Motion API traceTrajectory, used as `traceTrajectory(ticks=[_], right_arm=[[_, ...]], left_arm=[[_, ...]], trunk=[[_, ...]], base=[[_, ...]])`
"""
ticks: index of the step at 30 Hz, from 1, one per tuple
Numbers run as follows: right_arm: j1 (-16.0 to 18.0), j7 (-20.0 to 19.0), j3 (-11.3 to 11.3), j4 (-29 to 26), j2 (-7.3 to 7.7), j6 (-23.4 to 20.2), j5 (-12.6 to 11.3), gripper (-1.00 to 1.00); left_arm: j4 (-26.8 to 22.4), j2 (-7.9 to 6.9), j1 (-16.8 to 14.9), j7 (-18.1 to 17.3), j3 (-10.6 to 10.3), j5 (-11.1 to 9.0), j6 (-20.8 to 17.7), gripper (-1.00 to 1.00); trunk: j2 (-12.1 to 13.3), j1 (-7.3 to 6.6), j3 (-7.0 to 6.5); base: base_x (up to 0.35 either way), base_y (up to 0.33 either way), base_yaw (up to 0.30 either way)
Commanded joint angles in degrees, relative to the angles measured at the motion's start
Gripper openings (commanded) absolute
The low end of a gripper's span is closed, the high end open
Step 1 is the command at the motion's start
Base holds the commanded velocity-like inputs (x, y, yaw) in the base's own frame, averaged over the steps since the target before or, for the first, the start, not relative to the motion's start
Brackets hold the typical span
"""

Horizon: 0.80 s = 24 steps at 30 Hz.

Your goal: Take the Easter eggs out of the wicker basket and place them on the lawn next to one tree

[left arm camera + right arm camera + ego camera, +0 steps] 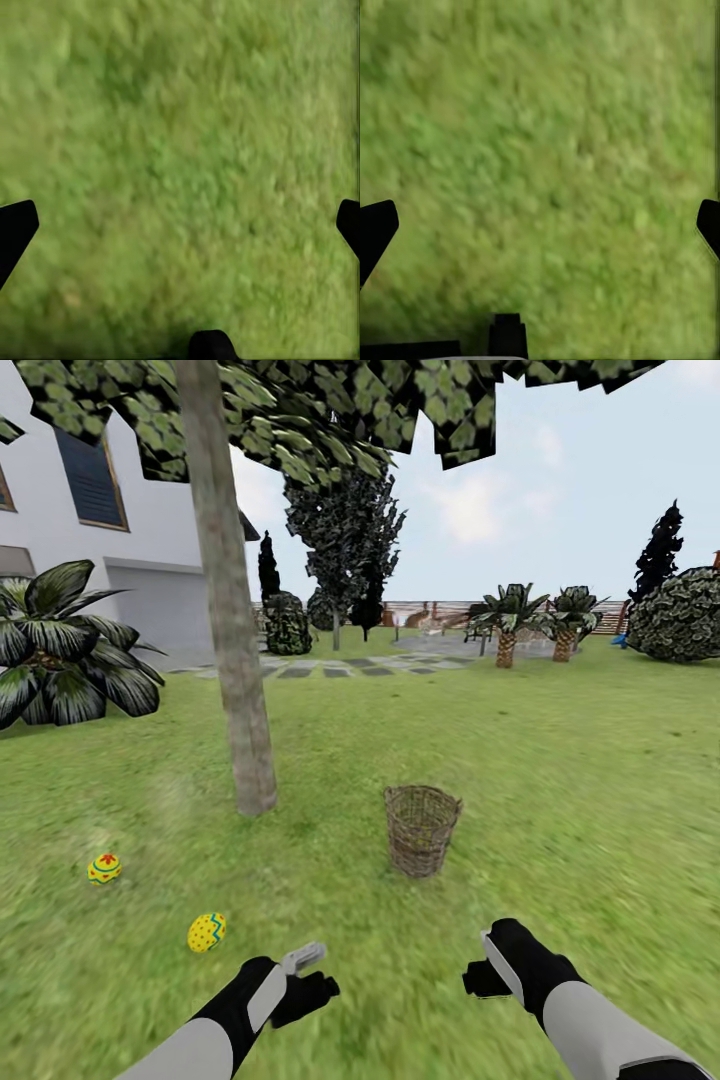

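Surroundings: the tree (232,640) stands on the lawn (560,780) with its bare trunk rising to a leafy crown. A white house (90,510) and a broad-leaved shrub (60,650) lie behind it to the left. A paved path (330,668), dark cypresses (345,540), 2 short palms (535,622) and a rounded bush (680,615) sit at the far edge of the garden. Nothing stands on the grass between the hands and the basket.

Task items: the wicker basket (422,829) stands upright on the lawn, just right of the trunk base and apart from it. Its interior cannot be made out. 2 Easter eggs lie on the grass left of the trunk: egg 1 (104,869) farther left, egg 2 (206,932) nearer the robot.

Hands: the left hand (305,985) hovers low over the grass, near egg 2 and to its right, not touching it. The right hand (490,972) hovers in front of the basket, well short of it. In both wrist views the fingers (15,232) (375,231) are spread wide over bare grass, holding nothing.
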<state>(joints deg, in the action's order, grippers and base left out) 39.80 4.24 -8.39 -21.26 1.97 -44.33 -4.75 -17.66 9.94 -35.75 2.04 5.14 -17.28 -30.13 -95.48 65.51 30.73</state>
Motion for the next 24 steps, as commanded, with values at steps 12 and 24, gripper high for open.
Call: traceTrajectory(ticks=[12, 24], right_arm=[[0.0, 0.3, -0.4, -0.1, 0.05, -0.2, -0.5, 1.00], [0.0, 0.4, -0.5, 0.0, -0.22, -0.3, -0.5, 1.00]], left_arm=[[0.8, 0.06, 0.0, 0.4, 0.4, -0.1, -0.3, 1.00], [0.8, 0.06, 0.0, 0.7, -2.2, 0.0, -0.3, 1.00]], trunk=[[0.0, 0.02, 0.07], [0.0, 0.02, 0.43]], base=[[0.267, -0.154, 0.000], [0.007, -0.305, 0.047]])
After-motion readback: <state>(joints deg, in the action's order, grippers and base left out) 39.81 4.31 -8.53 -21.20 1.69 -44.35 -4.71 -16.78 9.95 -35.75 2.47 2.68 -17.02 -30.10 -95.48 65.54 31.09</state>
